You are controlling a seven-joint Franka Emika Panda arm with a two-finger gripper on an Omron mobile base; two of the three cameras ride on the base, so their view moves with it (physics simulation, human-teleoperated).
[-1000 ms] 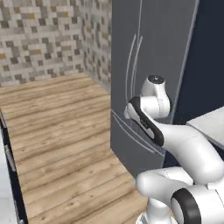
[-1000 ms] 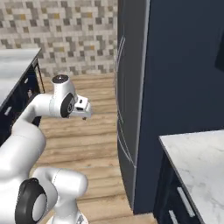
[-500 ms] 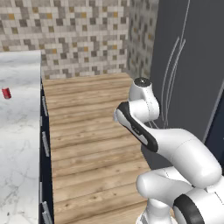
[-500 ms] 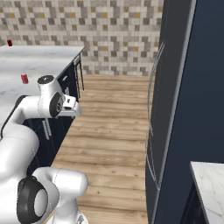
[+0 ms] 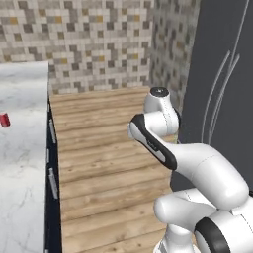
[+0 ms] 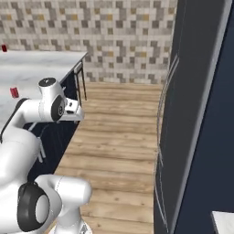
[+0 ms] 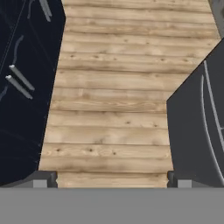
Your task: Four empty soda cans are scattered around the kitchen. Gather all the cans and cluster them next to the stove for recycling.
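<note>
Claw spread wide, holding nothing, over your wood floor | red soda can stands on your marble surface at left | second red can farther back on it

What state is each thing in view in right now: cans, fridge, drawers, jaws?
Small red soda can on the white marble counter: upright, untouched.
Second small red can at the counter's far end by the tiled wall: standing, too small to tell more.
Tall grey refrigerator: doors closed.
Navy cabinet drawers under the counter: closed.
Gripper: jaws wide open, empty, facing the wood floor.
</note>
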